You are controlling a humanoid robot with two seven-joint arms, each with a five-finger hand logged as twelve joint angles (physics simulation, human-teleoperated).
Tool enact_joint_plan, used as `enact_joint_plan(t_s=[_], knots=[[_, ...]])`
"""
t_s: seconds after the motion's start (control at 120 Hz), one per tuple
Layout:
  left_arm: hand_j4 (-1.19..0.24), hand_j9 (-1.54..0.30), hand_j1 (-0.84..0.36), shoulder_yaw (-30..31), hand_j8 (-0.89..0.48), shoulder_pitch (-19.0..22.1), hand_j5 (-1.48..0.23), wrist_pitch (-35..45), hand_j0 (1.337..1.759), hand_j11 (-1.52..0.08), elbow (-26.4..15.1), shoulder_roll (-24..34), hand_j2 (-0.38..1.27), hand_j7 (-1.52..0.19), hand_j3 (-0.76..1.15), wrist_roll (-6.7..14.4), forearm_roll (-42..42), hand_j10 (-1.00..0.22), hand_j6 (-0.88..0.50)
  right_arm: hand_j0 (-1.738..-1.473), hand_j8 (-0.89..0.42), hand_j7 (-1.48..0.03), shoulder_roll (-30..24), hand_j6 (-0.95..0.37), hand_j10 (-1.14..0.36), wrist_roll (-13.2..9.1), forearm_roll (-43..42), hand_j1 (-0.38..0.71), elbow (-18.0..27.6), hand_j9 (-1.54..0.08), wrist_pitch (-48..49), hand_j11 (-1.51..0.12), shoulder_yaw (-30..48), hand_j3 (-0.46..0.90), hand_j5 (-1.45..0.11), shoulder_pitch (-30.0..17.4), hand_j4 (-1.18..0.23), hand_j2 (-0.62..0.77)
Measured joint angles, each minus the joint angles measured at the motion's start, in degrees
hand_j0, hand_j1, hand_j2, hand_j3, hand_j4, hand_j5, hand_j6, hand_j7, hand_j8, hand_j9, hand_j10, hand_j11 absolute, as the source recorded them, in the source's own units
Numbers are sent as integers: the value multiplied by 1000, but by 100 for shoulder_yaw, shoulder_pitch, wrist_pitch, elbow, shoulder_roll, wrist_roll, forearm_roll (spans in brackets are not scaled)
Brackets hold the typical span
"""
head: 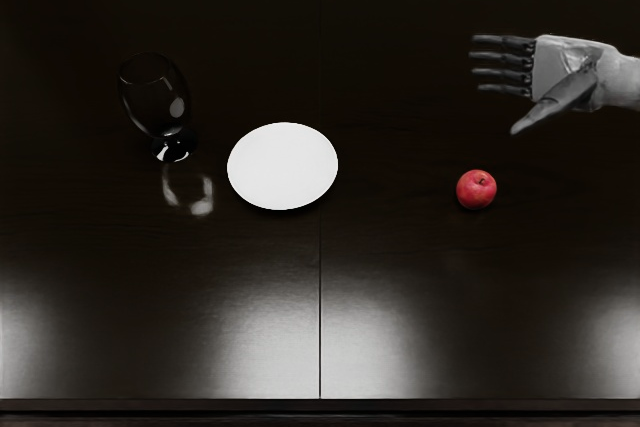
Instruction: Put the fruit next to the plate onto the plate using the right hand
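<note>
- Presently, the red apple (477, 189) sits on the dark table (400, 327), stem end up, at 3 o'clock from the white plate (282, 166) and well apart from it.
- The plate is round and lies flat a little left of the table's middle, with nothing on it.
- The right hand (535, 77) comes in from the right edge and hangs at about 1 o'clock from the apple, not touching it.
- Its four dark fingers (500, 59) are stretched out and spread, pointing toward 9 o'clock. The thumb angles down toward 7 o'clock. The hand is open and holds nothing.
- The table surface between the hand and the apple is bare, and so is the stretch between the apple and the plate.
- A thin seam (320, 297) in the tabletop runs from 12 to 6 o'clock. It passes under the right part of the plate.
- A dark-tinted wine glass (157, 102) stands on its foot at about 10 o'clock from the plate. It is near the plate but apart from it, on the side away from the apple.
- A pale reflection (188, 190) of the glass shows on the tabletop at 9 o'clock from the plate.
- Broad soft light patches lie along the table's near edge.
</note>
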Motion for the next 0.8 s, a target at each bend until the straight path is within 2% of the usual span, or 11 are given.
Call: enact_joint_plan(t_s=[0.142,0.208,0.308,0.408,0.492,0.567,0.692,0.8], knots=[[-230,-299,73,0,-230,2,-299,0,1658,-299,0,0,46,-299,0,0,1,-230,-230,-1658,-35,-47,107,-35,-36,-199,-64,-307,-54,-47,0,-47,7,0,-47,7,-36,-6],[-230,-299,73,0,-230,-4,-299,0,1658,-299,0,0,46,-299,0,-1,1,-230,-230,-1658,-36,-48,195,-36,-36,-374,-607,-306,19,-48,0,-48,30,0,-48,186,-36,-6],[-230,-299,73,0,-230,-4,-299,0,1658,-299,0,0,46,-299,0,-1,1,-230,-230,-1658,-33,-44,142,-33,-33,-472,-1704,-310,772,-44,-161,-44,65,0,-44,381,-34,-5],[-230,-299,73,0,-230,-4,-299,0,1658,-299,0,0,46,-299,0,0,0,-230,-230,-1658,-34,-43,179,-34,-34,-544,-2909,-310,1569,-43,-1171,-43,-8,0,-43,394,-34,-6],[-230,-299,73,0,-230,-4,-299,0,1658,-299,0,0,46,-299,0,0,0,-230,-230,-1658,-40,-50,347,-40,-39,-587,-4066,-304,1890,-50,-2096,-50,-215,0,-50,203,-39,-7],[-230,-299,73,0,-230,-4,-299,0,1658,-299,0,0,46,-299,0,-1,-2,-230,-230,-1658,-98,-124,454,-98,-97,-613,-4799,-236,2018,-124,-2601,-124,-467,0,-124,80,-98,-18],[-230,-299,73,1,-230,1,-299,0,1658,-299,0,0,46,-299,0,-1,0,-230,-230,-1658,-169,-216,512,-170,-168,-635,-5604,-152,2116,-216,-3066,-216,-647,0,-216,-180,-169,-31],[-230,-299,73,1,-230,-4,-299,0,1658,-299,0,0,46,-299,0,-1,0,-230,-230,-1658,-203,-259,512,-205,-202,-780,-6061,-112,2268,-259,-3534,-259,-702,0,-260,-555,-203,-37]])
